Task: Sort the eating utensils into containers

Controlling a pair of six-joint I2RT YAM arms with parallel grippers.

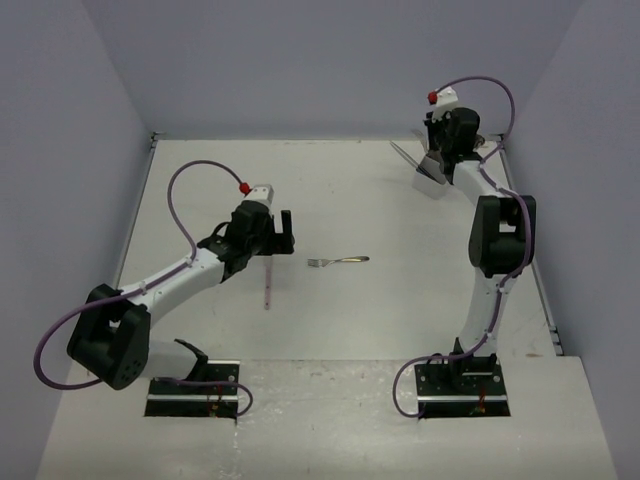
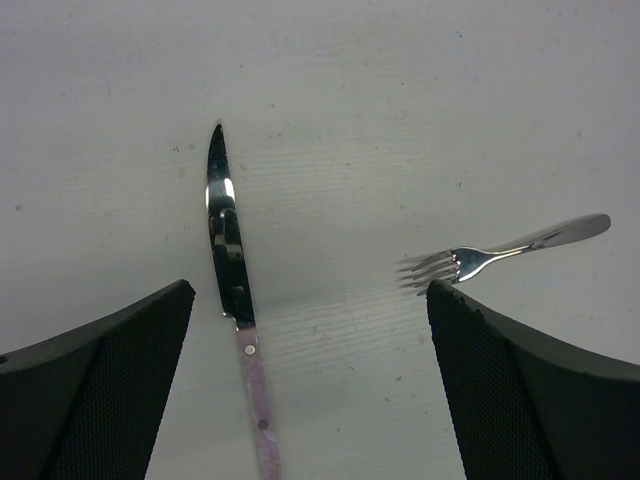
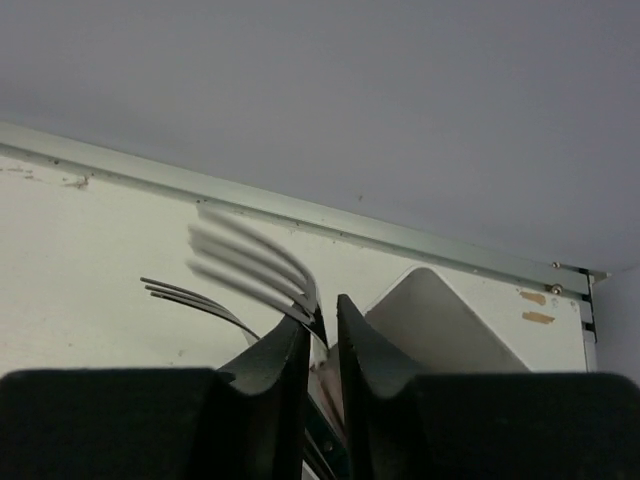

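A pink-handled knife lies on the table, blade pointing away, its handle running between my left gripper's wide-open fingers. An all-metal fork lies just off the right finger's tip. In the top view the left gripper hovers over the knife, with the fork to its right. At the back right, my right gripper stands over the white container. Its jaws are parted a little, and a blurred fork leans on the left finger. The tines of another fork stick out beside it.
The container sits near the back right corner, close to the walls, with utensil ends poking out to its left. The right arm's elbow stands tall in front of it. Both arm bases are at the near edge.
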